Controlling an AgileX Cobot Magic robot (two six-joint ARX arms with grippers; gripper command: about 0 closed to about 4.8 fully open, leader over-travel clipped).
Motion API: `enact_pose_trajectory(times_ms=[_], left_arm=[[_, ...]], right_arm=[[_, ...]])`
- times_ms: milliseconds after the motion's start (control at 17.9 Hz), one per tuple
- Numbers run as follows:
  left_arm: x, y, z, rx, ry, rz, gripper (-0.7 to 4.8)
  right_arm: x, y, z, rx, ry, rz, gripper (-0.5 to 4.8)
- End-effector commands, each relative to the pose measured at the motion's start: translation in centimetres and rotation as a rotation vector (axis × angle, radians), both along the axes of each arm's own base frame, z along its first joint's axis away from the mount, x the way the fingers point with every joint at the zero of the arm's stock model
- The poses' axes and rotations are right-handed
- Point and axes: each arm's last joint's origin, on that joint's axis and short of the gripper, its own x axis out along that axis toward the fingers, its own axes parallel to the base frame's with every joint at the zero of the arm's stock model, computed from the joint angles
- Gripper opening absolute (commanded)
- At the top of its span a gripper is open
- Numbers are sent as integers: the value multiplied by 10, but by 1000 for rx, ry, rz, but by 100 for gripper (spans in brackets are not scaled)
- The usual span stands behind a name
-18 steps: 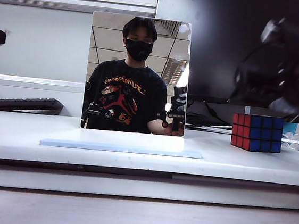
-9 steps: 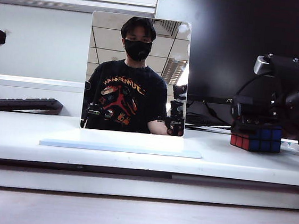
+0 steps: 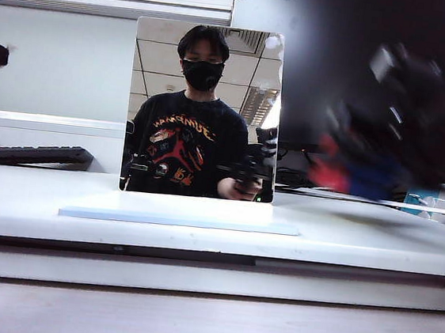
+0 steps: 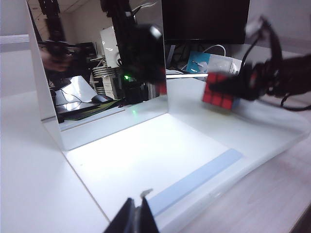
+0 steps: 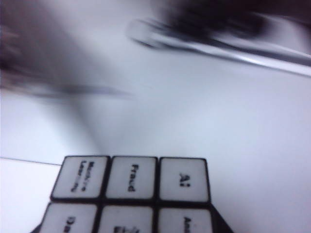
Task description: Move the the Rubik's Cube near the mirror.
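Right gripper (image 3: 366, 162) clamped on Rubik's Cube (image 3: 347, 173), blurred, lifted off white table (image 3: 199, 236), right of mirror (image 3: 205, 109); left gripper (image 4: 137, 216) raised well left of mirror, fingers narrow, holding nothing.

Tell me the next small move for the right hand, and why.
Probably carry on sideways toward the mirror, then lower. The right hand has the cube off the white shelf, blurred with motion, and it is not yet beside the mirror's pale-blue base. The left hand stays raised, apart.

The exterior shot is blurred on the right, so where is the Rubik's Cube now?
The Rubik's Cube is off the table in the right gripper, right of the mirror, before the black monitor.
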Motion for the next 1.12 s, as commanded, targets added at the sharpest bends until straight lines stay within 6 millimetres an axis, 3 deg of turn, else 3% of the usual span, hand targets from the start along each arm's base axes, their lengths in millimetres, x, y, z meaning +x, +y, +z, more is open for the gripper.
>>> enact_pose_trajectory(times_ms=[56, 280, 559, 727, 1007, 1119], left_arm=[[0, 0, 1, -2, -7, -1, 22], [0, 0, 1, -2, -7, -1, 22], [0, 0, 1, -2, -7, -1, 22], [0, 0, 1, -2, -7, -1, 22], [0, 0, 1, -2, -7, -1, 22], [0, 0, 1, -2, -7, -1, 22]], right_arm=[[-24, 43, 10, 61, -35, 70, -8], [-66, 109, 14, -8, -78, -89, -7], [-54, 192, 18, -137, -35, -111, -8], [-58, 200, 17, -122, -28, -165, -8], [-55, 204, -4, -153, 7, -178, 3], [-55, 204, -7, -164, 9, -183, 267]])
